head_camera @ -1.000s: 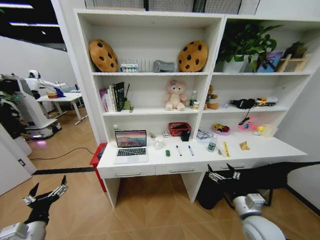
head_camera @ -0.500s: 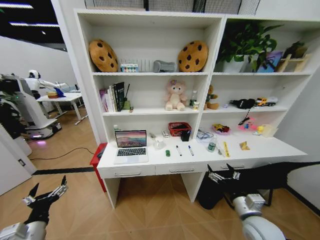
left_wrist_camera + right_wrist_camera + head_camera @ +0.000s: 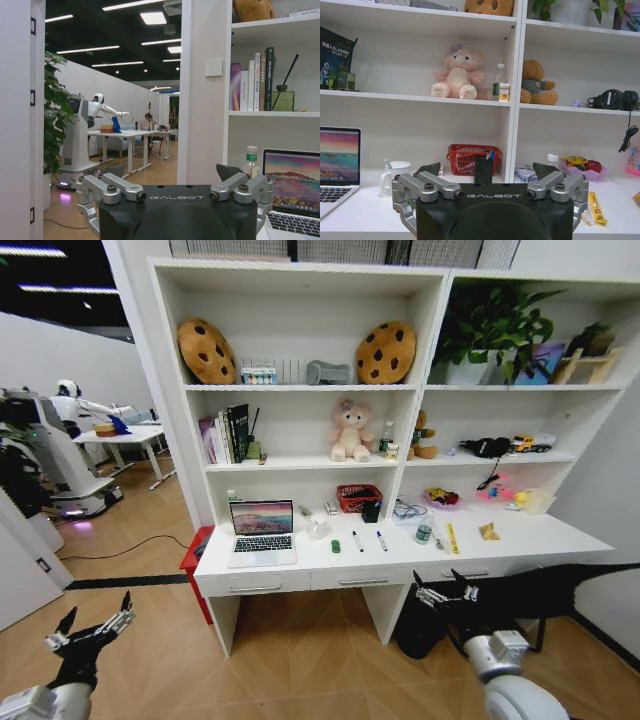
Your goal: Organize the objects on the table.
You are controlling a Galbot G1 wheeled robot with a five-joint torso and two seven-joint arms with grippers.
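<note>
Silver laptop (image 3: 262,531) is seen at centre-left of the head view on the white worktop (image 3: 560,537), lid open, screen facing the robot. Two marker pens (image 3: 357,541) lie right of it, long axes running front to back. Nothing is grasped; the approach step is judged in hand. Left end effector (image 3: 90,628), lower left, spread. Right end effector (image 3: 446,591), lower right, spread. A reach over the worktop edge is called for next.
</note>
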